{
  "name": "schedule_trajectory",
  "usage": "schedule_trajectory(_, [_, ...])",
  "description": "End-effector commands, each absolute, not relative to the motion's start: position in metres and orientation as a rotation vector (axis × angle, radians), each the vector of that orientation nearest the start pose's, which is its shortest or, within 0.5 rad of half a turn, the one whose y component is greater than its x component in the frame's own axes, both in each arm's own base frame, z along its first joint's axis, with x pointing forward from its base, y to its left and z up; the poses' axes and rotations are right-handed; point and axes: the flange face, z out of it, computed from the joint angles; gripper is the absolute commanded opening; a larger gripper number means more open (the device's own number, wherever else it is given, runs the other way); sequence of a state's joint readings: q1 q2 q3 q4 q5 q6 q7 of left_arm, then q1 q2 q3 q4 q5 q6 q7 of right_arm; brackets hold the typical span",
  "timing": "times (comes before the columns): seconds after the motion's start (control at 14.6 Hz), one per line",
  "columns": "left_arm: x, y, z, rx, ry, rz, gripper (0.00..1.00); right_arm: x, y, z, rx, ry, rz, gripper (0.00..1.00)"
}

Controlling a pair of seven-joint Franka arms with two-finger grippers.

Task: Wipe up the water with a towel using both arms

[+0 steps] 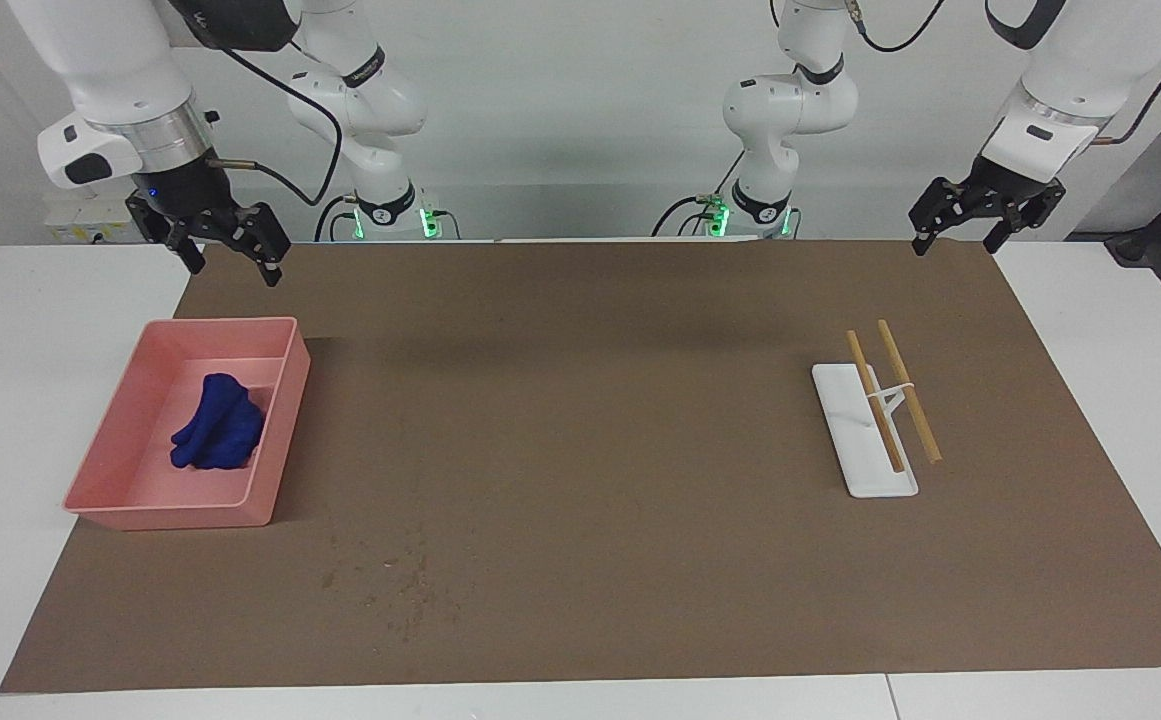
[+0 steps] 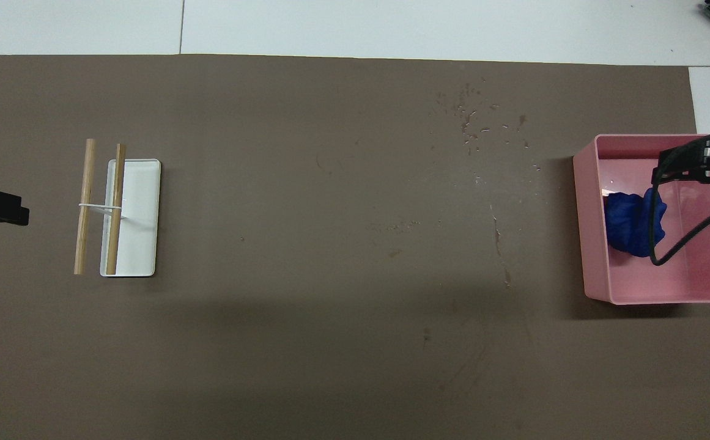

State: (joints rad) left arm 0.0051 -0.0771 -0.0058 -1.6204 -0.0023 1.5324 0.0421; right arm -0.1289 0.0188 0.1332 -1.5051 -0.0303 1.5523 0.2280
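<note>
Towel [image 1: 220, 422] lies crumpled in pink bin [image 1: 285, 395]; only facing view shows both grippers' fingers [image 1: 270, 270] apart, empty.

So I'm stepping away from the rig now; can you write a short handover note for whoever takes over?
Left pincer: open, empty, raised over the mat's edge at the left arm's end, waiting.
Right pincer: open, empty, raised near the pink bin.
Towel: crumpled inside the pink bin, untouched.
White rack with two wooden rods: at the left arm's end of the mat.
Water droplets: on the mat, farther from the robots than the bin.
Done: nothing.
Left: pick up the towel, wipe the water with both arms.
</note>
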Motion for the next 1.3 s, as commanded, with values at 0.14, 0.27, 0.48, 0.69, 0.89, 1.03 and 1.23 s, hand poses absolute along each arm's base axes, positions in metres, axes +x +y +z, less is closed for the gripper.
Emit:
schedule_trajectory(0.14, [0.521,-0.002,0.642,-3.142,0.089,0.002,1.0,0.561,-0.009,0.649,-3.151,0.378,-0.036,1.0])
schedule_trajectory(0.27, [0.521,-0.003,0.642,-3.144,0.089,0.002,1.0,0.559,-0.005,0.651,-3.156,0.367,-0.029,1.0])
schedule_trajectory(0.48, [0.521,-0.002,0.642,-3.142,0.089,0.002,1.0,0.555,-0.005,0.652,-3.15,0.339,0.0,1.0])
schedule_trajectory(0.69, [0.521,-0.002,0.642,-3.142,0.089,0.002,1.0,0.544,0.001,0.664,-3.153,0.295,-0.009,1.0])
schedule_trajectory(0.89, [0.521,-0.003,0.643,-3.144,0.089,0.002,1.0,0.542,0.0,0.663,-3.137,0.296,0.023,1.0])
schedule_trajectory(1.03, [0.521,-0.002,0.642,-3.142,0.092,0.002,1.0,0.54,-0.002,0.662,-3.136,0.298,0.047,1.0])
schedule_trajectory(1.23, [0.521,-0.003,0.643,-3.144,0.092,0.0,1.0,0.537,-0.01,0.658,-3.136,0.281,0.062,1.0])
